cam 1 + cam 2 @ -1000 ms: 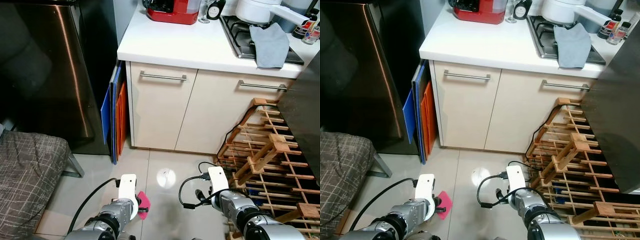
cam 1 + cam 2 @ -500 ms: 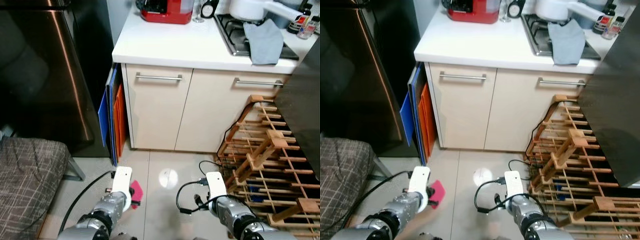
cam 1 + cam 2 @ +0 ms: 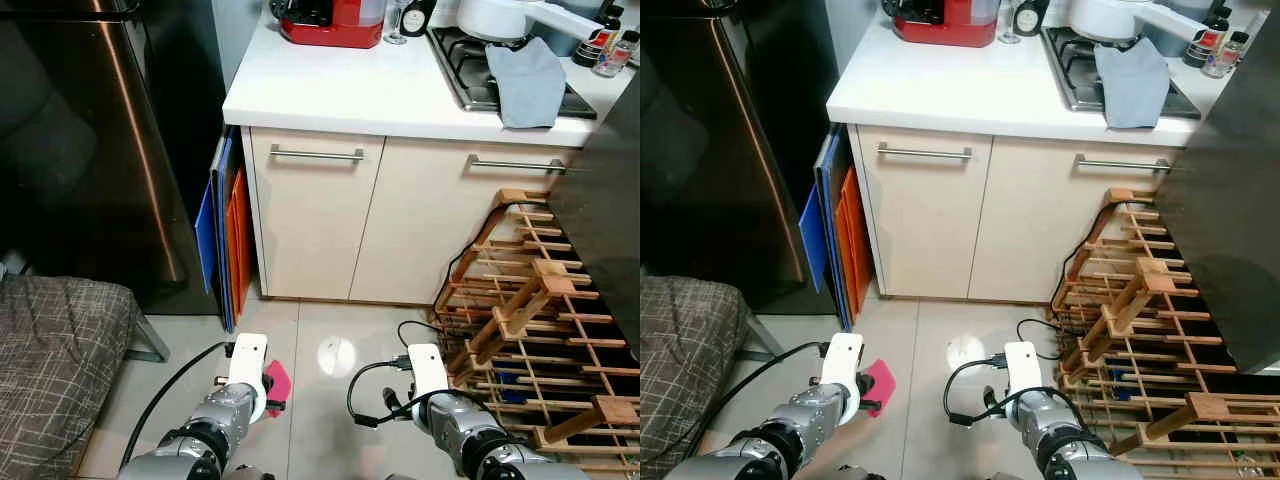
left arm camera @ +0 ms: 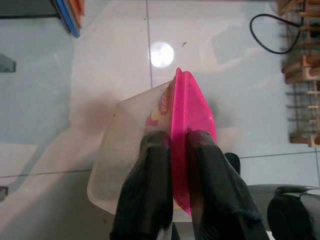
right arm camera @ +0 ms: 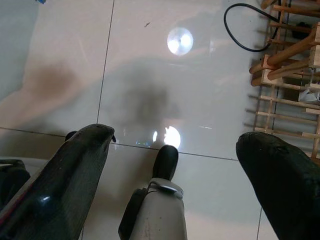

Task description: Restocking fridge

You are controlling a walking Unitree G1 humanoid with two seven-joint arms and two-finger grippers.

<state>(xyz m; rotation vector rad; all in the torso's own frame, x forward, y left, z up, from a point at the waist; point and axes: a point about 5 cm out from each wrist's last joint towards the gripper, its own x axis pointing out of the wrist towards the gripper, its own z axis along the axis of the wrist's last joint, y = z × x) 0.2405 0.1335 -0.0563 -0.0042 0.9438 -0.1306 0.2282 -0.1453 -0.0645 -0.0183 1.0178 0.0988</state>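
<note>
Low over the pale tiled floor (image 3: 330, 320), the left gripper (image 4: 172, 145) has its two black fingers (image 4: 150, 180) clamped on the pink lid edge of a clear plastic food container with a pink lid (image 4: 150, 150), carried in the air beside the robot's body. It looks light and fairly stiff, though thin plastic walls can flex and a snap-on lid can pop, so a pinch on the rim alone seems risky; a hold across the body with the lid kept level would likely be safer. The contents, something yellowish with red print, may shift if it tips.

From the head, only a pink corner of it (image 3: 277, 380) peeks past the wrist, while the tall dark steel fridge (image 3: 90, 150) stands shut ahead to the left, beside cream cabinets (image 3: 320, 220) and a wooden wine rack (image 3: 540, 310). The left wrist view instead reveals the clear tub and the pinch itself. Meanwhile the right gripper (image 5: 175, 150) hangs spread wide, holding nothing.
</note>
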